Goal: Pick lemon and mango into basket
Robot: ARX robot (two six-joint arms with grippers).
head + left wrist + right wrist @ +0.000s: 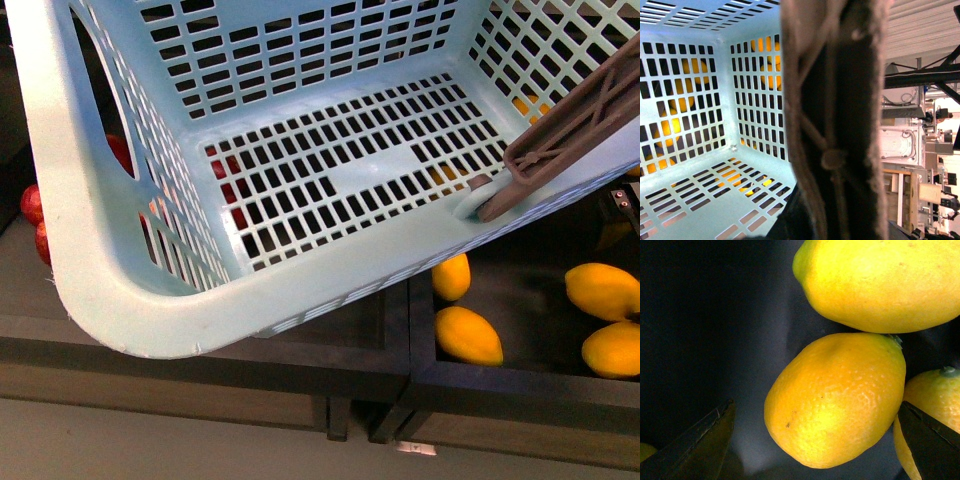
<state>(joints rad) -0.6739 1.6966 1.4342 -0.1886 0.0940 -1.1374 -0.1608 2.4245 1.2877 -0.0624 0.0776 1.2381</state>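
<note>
2 dark fingertips (695,445) of the right gripper (810,440) stand spread wide, 1 on each side of the lemon (835,400) and clear of it, so nothing is grasped yet. The lemon lies on the dark floor of a bin (700,315), touching a paler yellow fruit (880,280). A 3rd yellow fruit (935,390) sits just beside it, right where 1 finger would come in.

That is my main worry: closing from here could catch that neighbour and either pinch 2 fruits or shove the lemon sideways out of the grip. Its rounded skin could also squirt free under a shallow bite.

From the front camera, several yellow fruits (468,335) sit by the counter's (200,360) front edge, toward its right corner; which is the mango I cannot tell. The basket (110,260) hangs tilted above that front edge, its floor bare. Its handle (835,125) fills the left wrist view, so I cannot tell whether the left gripper is clamped — a loose hold would let the basket swing.
</note>
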